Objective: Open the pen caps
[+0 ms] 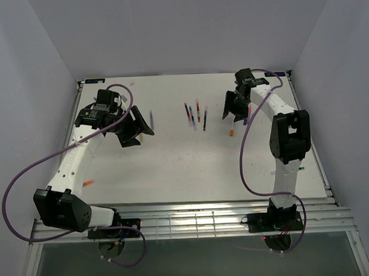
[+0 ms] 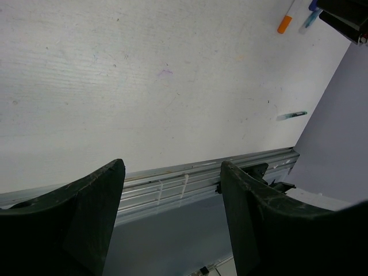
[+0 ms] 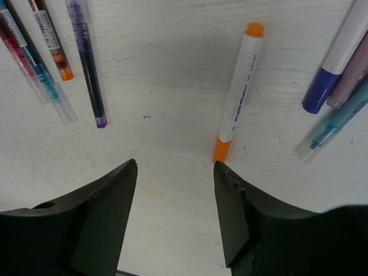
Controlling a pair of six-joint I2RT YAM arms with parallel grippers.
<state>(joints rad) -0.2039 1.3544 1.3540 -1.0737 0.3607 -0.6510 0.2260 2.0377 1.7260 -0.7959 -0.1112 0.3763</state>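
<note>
A white pen (image 3: pixel 238 92) with orange ends lies on the table just ahead of my right gripper (image 3: pixel 175 165). Its orange cap (image 3: pixel 221 150) sits right at the tip of the right finger, outside the gap. The jaws stand open with only bare table between them. Several thin pens (image 3: pixel 52 52) lie at upper left, and blue, purple and teal pens (image 3: pixel 333 86) at right. From above, the right gripper (image 1: pixel 234 112) hovers beside the central group of pens (image 1: pixel 194 115). My left gripper (image 1: pixel 139 132) is open and empty at the table's left; its wrist view (image 2: pixel 172 165) faces the front rail.
A thin pen (image 1: pixel 152 118) lies just right of the left gripper. A small orange piece (image 1: pixel 88 183) rests by the left arm. A teal piece (image 2: pixel 291 115) lies near the right edge of the table. The metal front rail (image 2: pixel 190 178) borders the near side. Grey walls enclose the table.
</note>
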